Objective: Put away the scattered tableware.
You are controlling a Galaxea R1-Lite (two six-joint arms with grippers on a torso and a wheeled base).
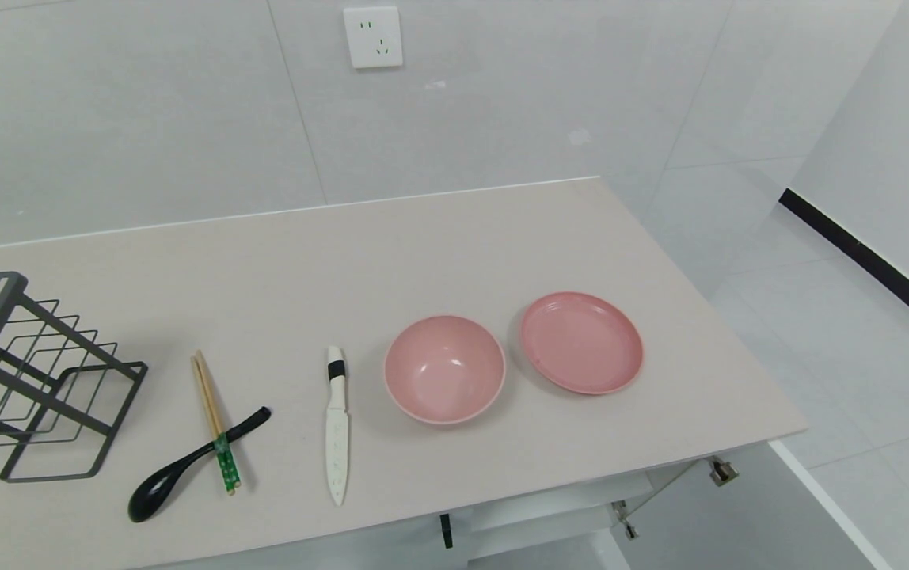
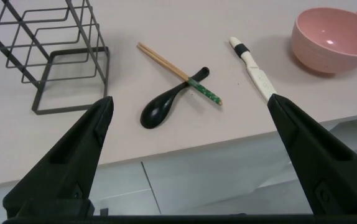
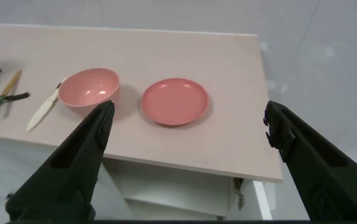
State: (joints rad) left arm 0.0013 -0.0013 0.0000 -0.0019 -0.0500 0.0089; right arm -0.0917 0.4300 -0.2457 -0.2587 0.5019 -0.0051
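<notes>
Both arms hang off the near edge of the bench, wrists angled down towards it. The left jaws stand wide apart with nothing between them, and the right jaws are spread the same way.

Nearest me lies the black spoon, on a diagonal with its bowl end near-left and its handle far-right. The chopsticks cross that handle, running near to far with their green ends closest. To their right the white knife lies near to far, blade towards me. Just right of it the pink bowl sits upright, with the pink plate just beside it. The wire rack stands at far left.
</notes>
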